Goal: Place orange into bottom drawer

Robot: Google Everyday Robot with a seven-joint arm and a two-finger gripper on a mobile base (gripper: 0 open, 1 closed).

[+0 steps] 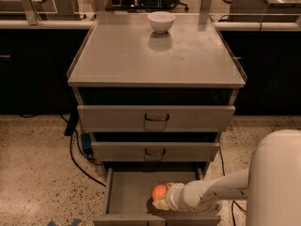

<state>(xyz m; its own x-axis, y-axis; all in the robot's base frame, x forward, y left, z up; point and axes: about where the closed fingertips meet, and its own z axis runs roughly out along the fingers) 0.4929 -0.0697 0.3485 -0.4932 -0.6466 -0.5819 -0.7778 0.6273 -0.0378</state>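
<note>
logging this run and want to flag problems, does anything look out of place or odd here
Nothing stands out. The bottom drawer is open, with the gripper reaching into it at the orange. The white bowl sits upright on the cabinet top. No spills or damage show.

1. Light falls from above: the table (117, 55) top is the brightest surface, with a soft sheen and a dim reflection in front of the white bowl (161, 21).
2. The gaps under the top and between the drawer fronts are black shadow.
3. The bottom drawer (127, 192) is dim. The claw (162, 200) inside it, against the vivid orange (159, 191), perhaps casts a dark patch beneath.
</note>
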